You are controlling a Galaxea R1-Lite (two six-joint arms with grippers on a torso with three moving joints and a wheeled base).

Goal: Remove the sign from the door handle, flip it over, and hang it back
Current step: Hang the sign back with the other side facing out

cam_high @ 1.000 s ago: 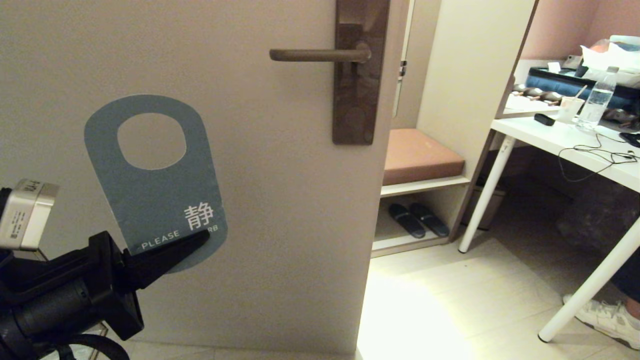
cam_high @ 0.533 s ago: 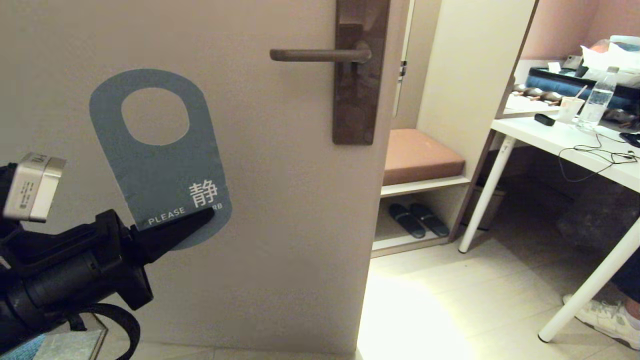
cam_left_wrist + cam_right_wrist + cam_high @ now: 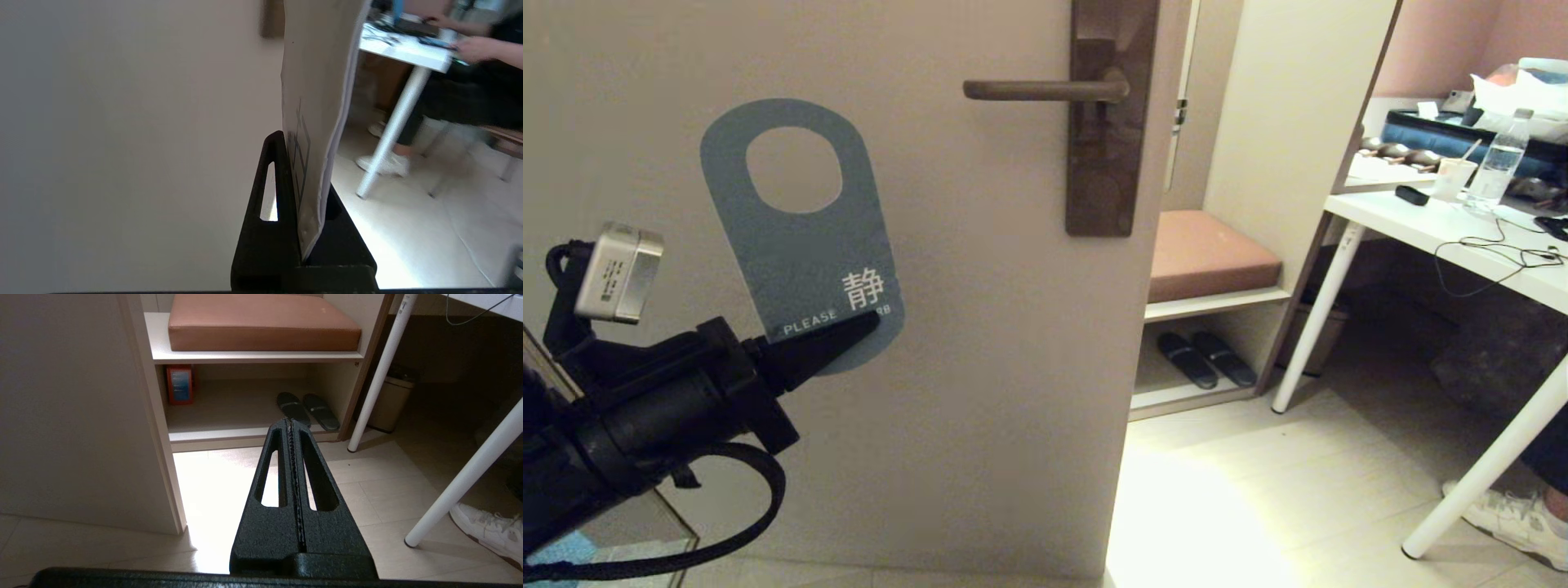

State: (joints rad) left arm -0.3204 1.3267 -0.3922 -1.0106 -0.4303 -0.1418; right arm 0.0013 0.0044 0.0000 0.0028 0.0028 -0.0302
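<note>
- The left gripper (image 3: 870, 322) is low on the left side of the door (image 3: 980, 343), its black fingers pinched on the bottom edge of the sign (image 3: 805, 245).
- The sign is held up in front of the door, off the door handle (image 3: 1037, 90), lower than the handle and to its left.
- Its grey-blue face is turned to the room; white lettering with the word "PLEASE" and a large Chinese character sits near the bottom, partly covered by a finger.
- The sign leans a little, its rounded top and big oval hole tipped leftward.
- From the left wrist view, the sign (image 3: 314, 122) is seen edge-on, standing up out of the left gripper (image 3: 304, 245) with one finger either side, and its pale side shows there.
- The door handle is a straight dark lever pointing left from a tall brown plate (image 3: 1107, 147), with nothing hanging on it.
- The right gripper (image 3: 291, 422) is out of the head view; its own camera shows its two fingers pressed flat together with nothing between them, pointing level toward a low shelf.
- On that shelf are a brown cushion (image 3: 261, 322) and, below it, a pair of dark slippers (image 3: 308, 410).
- To the right stands a white table (image 3: 1445, 237) with a water bottle (image 3: 1499, 163) and cables on it.
- A white sneaker (image 3: 1511, 518) shows by the table leg.
</note>
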